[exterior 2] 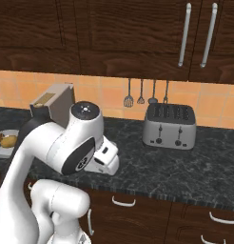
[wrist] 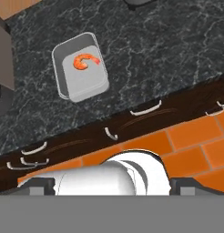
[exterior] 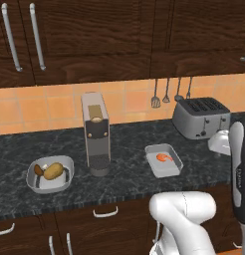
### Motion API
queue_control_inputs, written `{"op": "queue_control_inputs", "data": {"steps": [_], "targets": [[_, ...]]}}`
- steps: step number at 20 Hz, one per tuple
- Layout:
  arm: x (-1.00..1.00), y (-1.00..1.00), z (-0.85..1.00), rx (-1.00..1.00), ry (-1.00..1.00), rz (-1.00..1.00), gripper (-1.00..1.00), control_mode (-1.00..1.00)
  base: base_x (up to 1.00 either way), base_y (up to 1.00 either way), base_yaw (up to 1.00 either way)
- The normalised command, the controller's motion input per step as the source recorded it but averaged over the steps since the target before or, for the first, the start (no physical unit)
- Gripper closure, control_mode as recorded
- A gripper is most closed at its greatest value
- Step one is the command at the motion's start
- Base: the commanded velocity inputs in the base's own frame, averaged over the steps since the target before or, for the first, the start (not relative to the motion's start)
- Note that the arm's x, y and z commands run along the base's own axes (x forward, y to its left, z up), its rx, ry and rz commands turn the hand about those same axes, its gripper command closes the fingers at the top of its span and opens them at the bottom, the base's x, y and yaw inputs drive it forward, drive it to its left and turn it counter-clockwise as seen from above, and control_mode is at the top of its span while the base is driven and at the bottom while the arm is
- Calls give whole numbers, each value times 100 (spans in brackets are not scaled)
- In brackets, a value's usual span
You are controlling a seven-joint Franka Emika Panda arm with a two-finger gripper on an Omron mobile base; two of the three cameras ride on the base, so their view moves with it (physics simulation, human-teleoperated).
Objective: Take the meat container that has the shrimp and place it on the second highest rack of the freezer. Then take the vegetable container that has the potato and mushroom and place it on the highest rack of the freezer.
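Hand view: your gripper [wrist: 111,189] is spread wide, holding nothing; the curled orange shrimp [wrist: 85,60] sits in its grey rectangular tray [wrist: 93,88] on the dark marble counter [wrist: 168,50], well apart.

Dark marbled worktop [exterior: 124,149] below an orange tiled backsplash [exterior: 55,107]. Coffee machine [exterior: 96,133] upright near centre. Toaster [exterior: 200,117] at 2 o'clock from it, against the backsplash. Four utensils [exterior: 167,92] hang at 11 o'clock of the toaster. Dark wood cabinets [exterior: 94,30] with long grey handles [exterior: 36,36] above; drawers [exterior: 104,219] below.
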Motion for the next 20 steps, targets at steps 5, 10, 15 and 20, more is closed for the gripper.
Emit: {"op": "queue_control_inputs", "data": {"steps": [5,10,15,20], "targets": [[10,12,-19,0,12,-19,-100,-100,0,0,0],[28,14,-40,0,7,-16,-100,-100,0,0,0],[31,4,-41,0,0,-8,-100,-100,0,0,0],[36,10,-28,0,0,-7,-100,-100,0,0,0]]}}
